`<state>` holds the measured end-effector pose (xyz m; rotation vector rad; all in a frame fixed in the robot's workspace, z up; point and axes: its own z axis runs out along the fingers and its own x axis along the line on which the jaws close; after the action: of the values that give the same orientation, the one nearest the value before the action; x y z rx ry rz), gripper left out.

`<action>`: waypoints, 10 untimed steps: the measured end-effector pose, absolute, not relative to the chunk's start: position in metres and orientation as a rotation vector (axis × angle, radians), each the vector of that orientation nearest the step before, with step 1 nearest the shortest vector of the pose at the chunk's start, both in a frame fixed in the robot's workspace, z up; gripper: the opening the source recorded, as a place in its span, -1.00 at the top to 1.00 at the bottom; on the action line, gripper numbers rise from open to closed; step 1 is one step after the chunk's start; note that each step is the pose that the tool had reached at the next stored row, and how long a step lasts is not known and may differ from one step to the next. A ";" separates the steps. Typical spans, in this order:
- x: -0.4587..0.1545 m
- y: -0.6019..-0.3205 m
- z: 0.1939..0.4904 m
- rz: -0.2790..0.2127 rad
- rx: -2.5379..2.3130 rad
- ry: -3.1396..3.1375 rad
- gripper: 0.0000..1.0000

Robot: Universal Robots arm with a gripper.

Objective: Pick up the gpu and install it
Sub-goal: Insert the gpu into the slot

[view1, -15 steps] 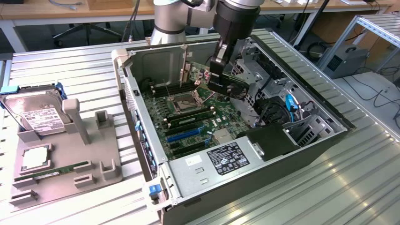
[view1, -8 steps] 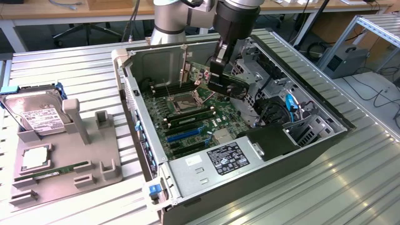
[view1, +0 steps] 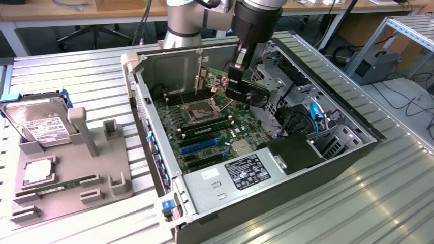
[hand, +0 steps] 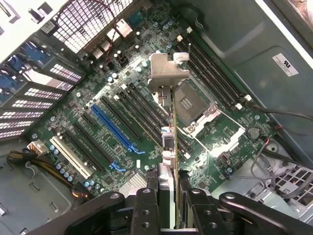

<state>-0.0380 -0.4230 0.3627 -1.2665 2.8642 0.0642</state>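
The gpu (hand: 174, 128) shows edge-on in the wrist view, a thin dark-green board with its silver bracket (hand: 168, 72) at the far end. My gripper (hand: 169, 198) is shut on it, one black finger (hand: 145, 205) on each face. It hangs above the motherboard (hand: 83, 105), over the black slots between the blue slot (hand: 116, 128) and the CPU socket (hand: 194, 102), apart from the board. In the exterior view my gripper (view1: 239, 87) reaches down into the open computer case (view1: 271, 178) with the black-faced gpu (view1: 249, 95) below it.
Drive cages and cables (view1: 305, 117) crowd the case on the exterior view's right of the card. A power supply (view1: 244, 173) sits at the case's near end. On the exterior view's left, a grey fixture (view1: 112, 152) carries a hard drive (view1: 40, 124) and a memory stick (view1: 58, 187).
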 end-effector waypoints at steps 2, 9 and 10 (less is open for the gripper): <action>-0.038 -0.423 0.363 0.064 -1.271 2.862 0.46; -0.038 -0.423 0.363 0.064 -1.284 2.857 0.46; -0.038 -0.423 0.363 0.064 -1.286 2.856 0.46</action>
<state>-0.0380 -0.4230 0.3626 -1.2856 2.8559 0.0644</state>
